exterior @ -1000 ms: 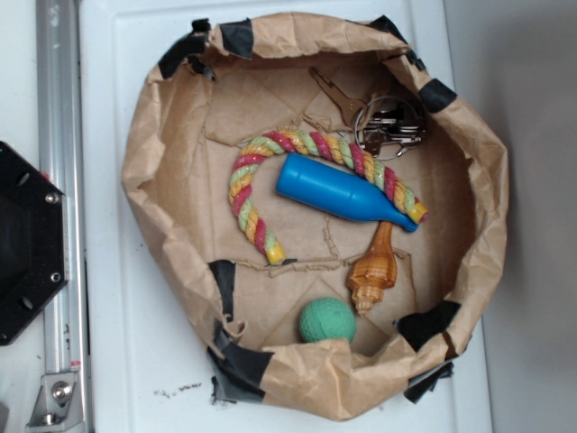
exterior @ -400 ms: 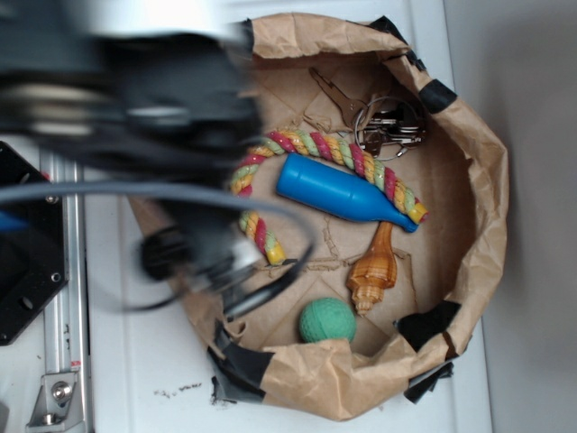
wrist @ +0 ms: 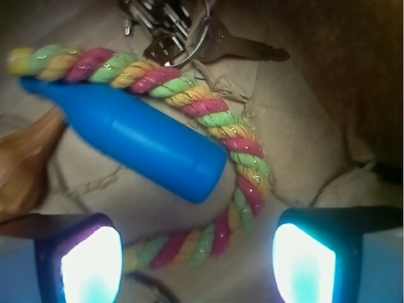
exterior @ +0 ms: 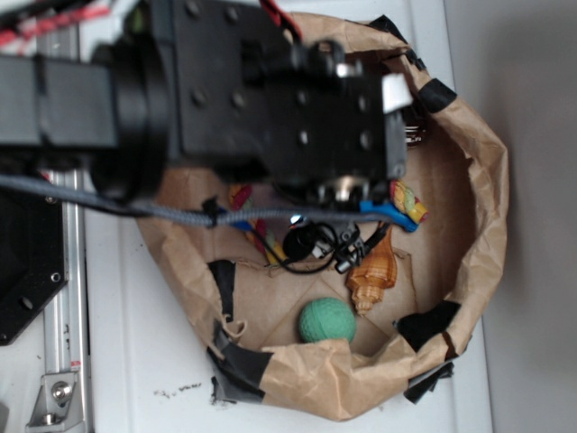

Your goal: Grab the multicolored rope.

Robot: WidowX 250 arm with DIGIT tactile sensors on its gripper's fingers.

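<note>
claw (wrist: 196,262) wide open, hanging over the paper bag (exterior: 478,180), holding nothing. rope (wrist: 208,120) lying in the bag right under the claw, bent in an arch around the fat end of the blue bottle toy (wrist: 132,136). keys (wrist: 177,31) just past the rope. brown shell (exterior: 374,271) and green ball (exterior: 326,320) nearby.

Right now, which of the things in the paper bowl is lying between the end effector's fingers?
The multicolored rope: its bend lies between the two fingers, unlike the blue toy, shell and keys farther off.
</note>
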